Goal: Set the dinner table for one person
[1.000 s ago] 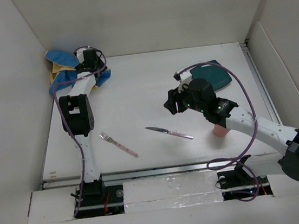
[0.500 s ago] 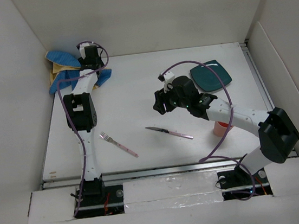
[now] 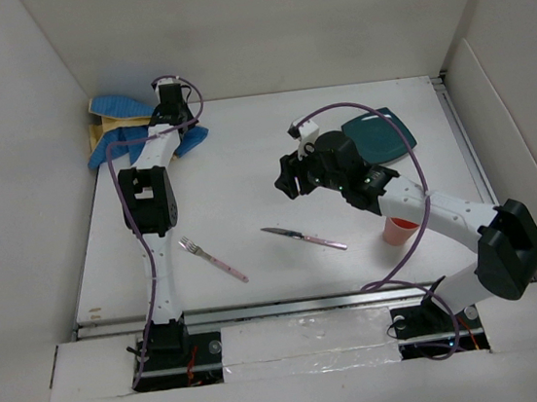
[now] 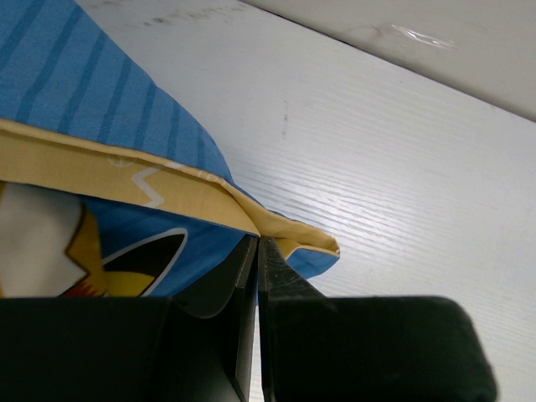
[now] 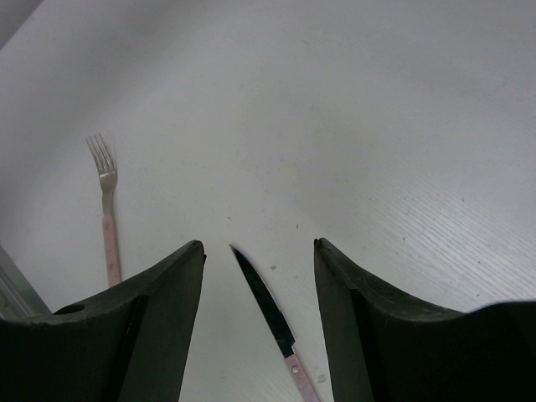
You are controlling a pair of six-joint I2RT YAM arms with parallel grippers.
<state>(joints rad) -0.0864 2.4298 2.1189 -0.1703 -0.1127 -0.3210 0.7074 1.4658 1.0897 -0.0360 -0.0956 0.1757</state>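
From my station, the dinner table (image 3: 244, 165) fills the floor of the white-walled booth. It is a broad, matte white rectangle that runs from the arm bases to the back wall. Up close in the wrist views, its surface shows fine parallel grain lines and a few small dark specks. Otherwise it is plain and uniform.

My left gripper (image 4: 258, 249) is reached out to the far left corner. Its two dark fingers are pressed together on the yellow-hemmed corner of the blue placemat (image 4: 109, 126). The cloth is bunched against the left wall, and part of a yellow cartoon figure shows on it.

My right gripper (image 5: 258, 244) hovers over the middle of the tabletop with its jaws spread wide and nothing between them. In the wrist view, the dark blade tip of the knife (image 3: 302, 238) shows through the gap. The knife lies flat near the centre front, and the fork (image 3: 211, 259), which has a pink handle, lies to its left, well apart from it.

A teal plate (image 3: 386, 137) sits toward the far right. A pinkish-orange cup (image 3: 400, 232) stands nearer the front, partly hidden by the right arm.
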